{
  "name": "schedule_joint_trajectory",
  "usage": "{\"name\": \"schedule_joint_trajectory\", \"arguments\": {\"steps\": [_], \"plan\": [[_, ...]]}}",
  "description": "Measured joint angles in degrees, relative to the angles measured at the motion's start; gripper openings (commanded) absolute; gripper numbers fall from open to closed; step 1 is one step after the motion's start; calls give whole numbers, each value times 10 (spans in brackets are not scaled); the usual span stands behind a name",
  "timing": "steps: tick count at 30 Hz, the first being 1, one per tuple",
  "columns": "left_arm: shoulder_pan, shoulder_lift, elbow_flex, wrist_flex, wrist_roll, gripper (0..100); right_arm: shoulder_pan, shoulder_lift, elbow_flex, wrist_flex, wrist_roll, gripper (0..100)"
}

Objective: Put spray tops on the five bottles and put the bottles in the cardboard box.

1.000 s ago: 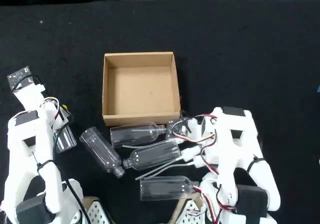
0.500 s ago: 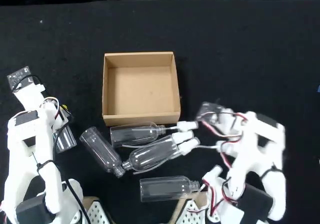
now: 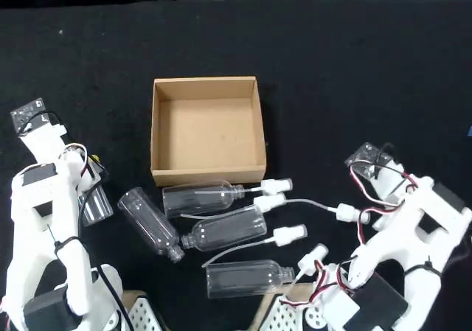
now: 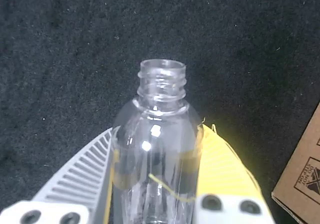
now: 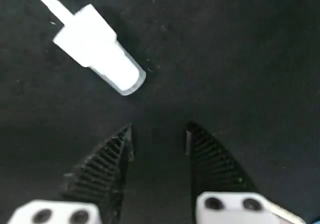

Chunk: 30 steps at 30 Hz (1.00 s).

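- Bottles, four of them clear and uncapped, lie on their sides on the black table (image 3: pixel 354 65), bunched just in front of the cardboard box (image 3: pixel 209 128).
- One tilted bottle (image 3: pixel 151 224) lies at the left of the bunch. A second bottle (image 3: pixel 203 198) lies along the box's front wall, and a third bottle (image 3: pixel 225 229) lies just beside it. A fourth bottle (image 3: pixel 247 278) lies nearest the arms' bases.
- The fifth bottle (image 4: pixel 161 79) sits in the left gripper (image 4: pixel 158 129), whose two fingers are clamped on its body. Its threaded neck is open and points away from the wrist. From above, this bottle is held to the left of the bunch, apart from the box.
- The cardboard box stands open-topped with its bare floor showing.
- White spray tops lie to the right of the bottle necks:
  - One spray top (image 3: pixel 276 186) lies near the second bottle's neck.
  - Another top (image 3: pixel 271 202) lies just below the first.
  - A lower top (image 3: pixel 289 235) lies beside the third bottle.
  - A small top (image 3: pixel 313 256) lies by the fourth bottle's neck.
  - It cannot be told whether any of these is seated on a neck.
- A loose spray top (image 5: pixel 100 54) with a thin tube lies alone on the cloth, farthest right.
- The right gripper (image 5: pixel 157 134) hangs over the black cloth with its dark fingers apart. The loose spray top is just ahead of the fingertips, not touching them.
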Motion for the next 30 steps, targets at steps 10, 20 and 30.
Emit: {"name": "schedule_joint_trajectory", "arguments": {"steps": [10, 20, 30], "plan": [[0, 0, 18, -17, 0, 33, -163, 0, -74, 132, -69, 208], [0, 0, 38, -45, 0, 33, -209, 0, 84, -68, -55, 180], [0, 0, 38, -45, 0, 33, -125, 1, 83, -75, -55, 9]]}}
